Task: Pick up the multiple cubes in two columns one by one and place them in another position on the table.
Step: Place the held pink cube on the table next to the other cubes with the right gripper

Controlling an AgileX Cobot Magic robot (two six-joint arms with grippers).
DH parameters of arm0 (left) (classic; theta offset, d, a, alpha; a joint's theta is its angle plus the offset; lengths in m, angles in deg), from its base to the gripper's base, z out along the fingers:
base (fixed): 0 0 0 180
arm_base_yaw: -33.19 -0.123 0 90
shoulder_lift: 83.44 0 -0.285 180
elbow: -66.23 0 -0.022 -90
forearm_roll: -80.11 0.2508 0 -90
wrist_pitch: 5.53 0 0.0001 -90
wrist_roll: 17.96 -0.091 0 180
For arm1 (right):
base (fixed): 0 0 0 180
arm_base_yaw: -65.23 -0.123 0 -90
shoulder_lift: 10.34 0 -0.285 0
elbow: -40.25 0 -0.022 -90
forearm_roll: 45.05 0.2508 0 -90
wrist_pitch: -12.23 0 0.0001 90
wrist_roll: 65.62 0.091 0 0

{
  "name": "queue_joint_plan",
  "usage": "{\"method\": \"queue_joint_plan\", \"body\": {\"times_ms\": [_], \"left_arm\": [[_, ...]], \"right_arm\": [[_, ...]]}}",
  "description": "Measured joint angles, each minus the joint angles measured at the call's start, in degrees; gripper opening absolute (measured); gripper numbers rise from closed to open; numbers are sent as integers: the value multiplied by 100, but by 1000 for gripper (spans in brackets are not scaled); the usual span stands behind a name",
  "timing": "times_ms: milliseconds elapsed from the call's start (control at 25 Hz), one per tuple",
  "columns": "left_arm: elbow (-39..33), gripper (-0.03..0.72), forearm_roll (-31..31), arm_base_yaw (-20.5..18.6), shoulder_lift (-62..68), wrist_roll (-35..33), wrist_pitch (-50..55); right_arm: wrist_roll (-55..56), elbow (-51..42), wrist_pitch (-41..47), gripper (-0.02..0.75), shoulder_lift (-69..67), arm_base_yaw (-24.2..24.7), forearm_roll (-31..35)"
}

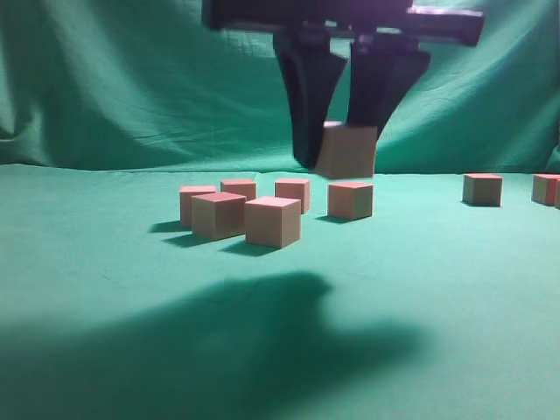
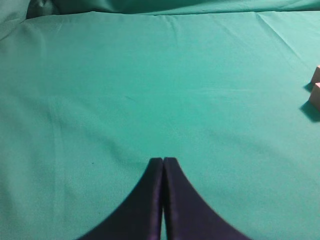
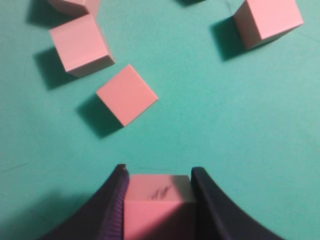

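Note:
My right gripper (image 1: pixel 337 156) hangs above the green table (image 1: pixel 437 289), shut on one pinkish cube (image 1: pixel 347 150) that it holds clear of the cloth. In the right wrist view that held cube (image 3: pixel 159 202) fills the gap between the gripper's (image 3: pixel 157 172) dark fingers. Below it, several cubes sit in a loose cluster (image 1: pixel 273 220), the nearest one (image 1: pixel 350 199) just under the held cube. From the wrist I see loose cubes (image 3: pixel 127 94) (image 3: pixel 81 45) (image 3: pixel 268 21) on the cloth ahead. My left gripper (image 2: pixel 163 161) is shut and empty over bare cloth.
Three more cubes (image 1: pixel 483 189) (image 1: pixel 546 189) rest apart at the far right. Two cube corners (image 2: pixel 316 95) show at the right edge of the left wrist view. A green cloth backdrop (image 1: pixel 131 87) rises behind the table. The arm's shadow (image 1: pixel 280 341) falls on the near cloth.

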Motion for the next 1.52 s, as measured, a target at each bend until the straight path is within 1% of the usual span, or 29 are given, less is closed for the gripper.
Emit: {"method": "queue_joint_plan", "body": {"times_ms": [560, 880, 1520], "left_arm": [[0, 0, 0, 0, 0, 0, 0], [0, 0, 0, 0, 0, 0, 0], [0, 0, 0, 0, 0, 0, 0]], "right_arm": [[294, -23, -523, 257, -606, 0, -141], [428, -23, -546, 257, -811, 0, -362], [452, -23, -646, 257, -929, 34, -421]]}}
